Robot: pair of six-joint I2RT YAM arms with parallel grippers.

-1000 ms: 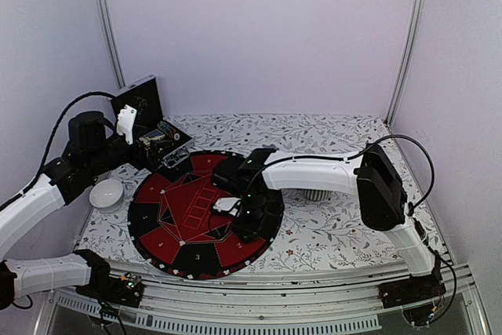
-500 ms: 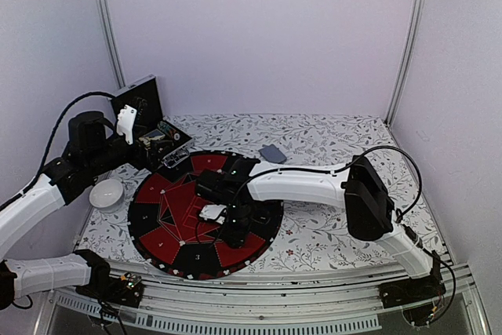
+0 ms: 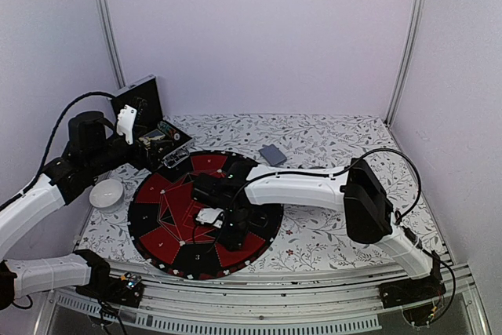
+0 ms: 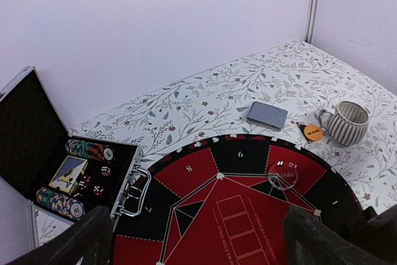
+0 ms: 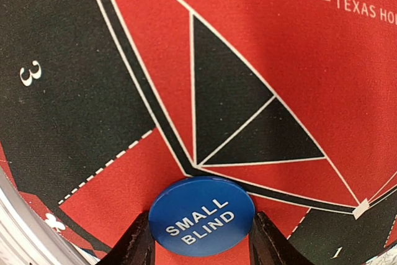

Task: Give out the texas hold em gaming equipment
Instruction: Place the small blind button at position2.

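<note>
1. Since a second ago, the right arm [image 3: 298, 186] has swung left over the round mat [image 3: 157, 194], from its right-hand side toward near-centre. We note the grey-blue card deck [image 3: 272, 154] at the far edge is now uncovered. The left arm is unchanged.
2. Right jaws: clamped on the blue small-blind disc [image 5: 201, 216], gripped by its edges, face up, lettering legible.
3. Disc position: over the red sector between the black sectors marked 3 and 1, at that sector's inner point. We cannot tell whether it touches the mat.
4. Left jaws: wide apart with nothing between them, hanging near the open black case [image 4: 37, 122], which holds the chips [image 4: 90, 150].
5. Elsewhere: the clear disc [image 4: 283, 175] lies on the mat. The orange disc [image 4: 312, 133] sits on the surface [image 4: 205, 91] just beside the ribbed cup [image 4: 344, 122], with the deck near.
6. Step in hand, as we judge it: delivering the small blind to its seat.
7. Next move calls for a short descent until the disc lies flat. The jaws should then part and lift straight off, so the disc does not skid over the sector line.
</note>
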